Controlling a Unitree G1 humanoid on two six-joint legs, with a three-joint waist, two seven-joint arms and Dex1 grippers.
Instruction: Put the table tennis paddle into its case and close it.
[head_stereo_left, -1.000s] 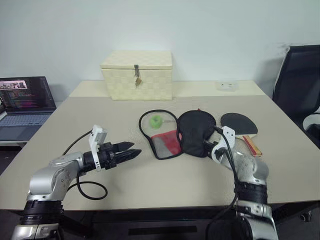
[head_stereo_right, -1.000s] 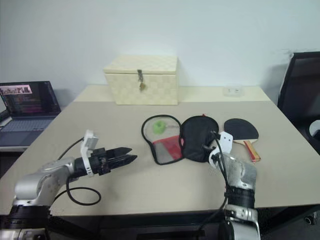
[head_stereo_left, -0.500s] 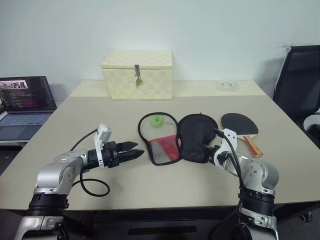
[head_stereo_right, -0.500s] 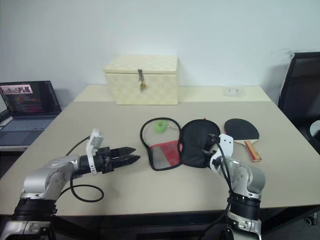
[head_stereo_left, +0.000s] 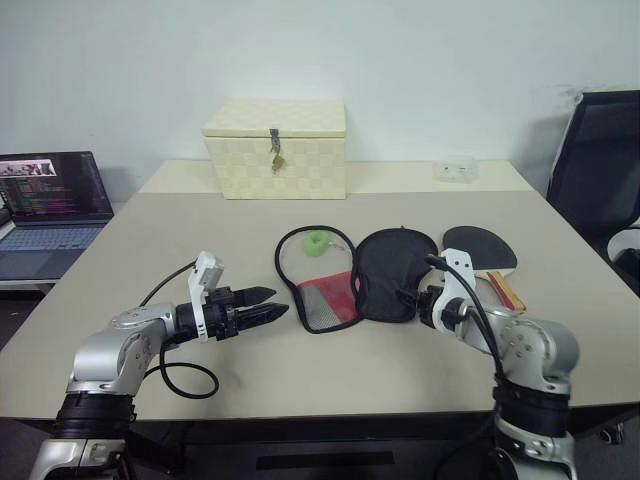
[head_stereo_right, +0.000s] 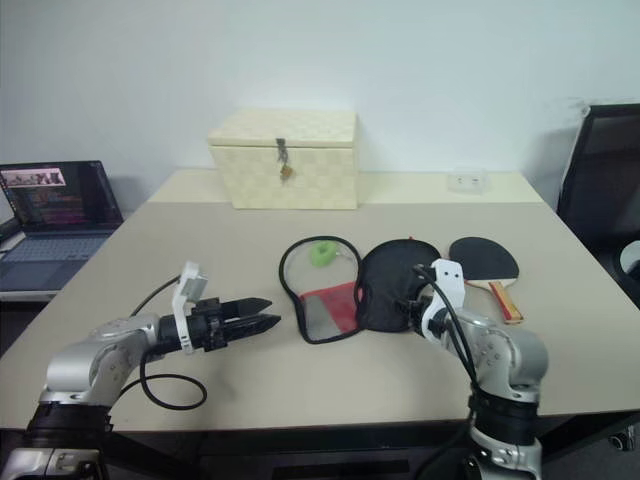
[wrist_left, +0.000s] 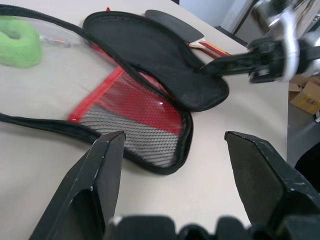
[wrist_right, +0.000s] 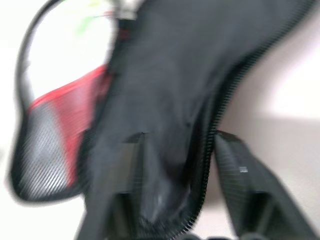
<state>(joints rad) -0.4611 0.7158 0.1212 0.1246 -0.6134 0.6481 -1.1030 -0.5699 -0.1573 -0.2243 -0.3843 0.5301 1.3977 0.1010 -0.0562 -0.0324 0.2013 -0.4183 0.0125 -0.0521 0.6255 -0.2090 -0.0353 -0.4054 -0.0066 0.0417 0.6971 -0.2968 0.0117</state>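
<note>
Beige laminate covers the wide table (head_stereo_left: 200, 230) on which everything rests. At the far edge stands a cream woven box (head_stereo_left: 276, 149) with a metal latch on its front, well apart from the task's things. Off the table's left side sits an open laptop (head_stereo_left: 48, 205) with a lit screen, and off the right side a black office chair (head_stereo_left: 600, 170). A small clear object (head_stereo_left: 455, 169) lies near the far right corner.

In the middle of the table lies the case (head_stereo_left: 352, 275), unzipped and spread flat: its left half shows a clear panel with a green sponge (head_stereo_left: 316, 241) on it and a red-and-black mesh pocket nearer the robot, while its black fabric half lies folded open to the right. Just beyond that black flap lies the table tennis paddle (head_stereo_left: 480, 250), black face up, its striped handle pointing toward the robot; it is outside the case, and the flap sits between it and the mesh half.

The right gripper (head_stereo_right: 412, 298) hangs at the black flap's near edge with its fingers parted either side of the zipper rim. The left gripper (head_stereo_left: 262, 305) hovers above bare table left of the case, fingers spread wide, holding nothing.
</note>
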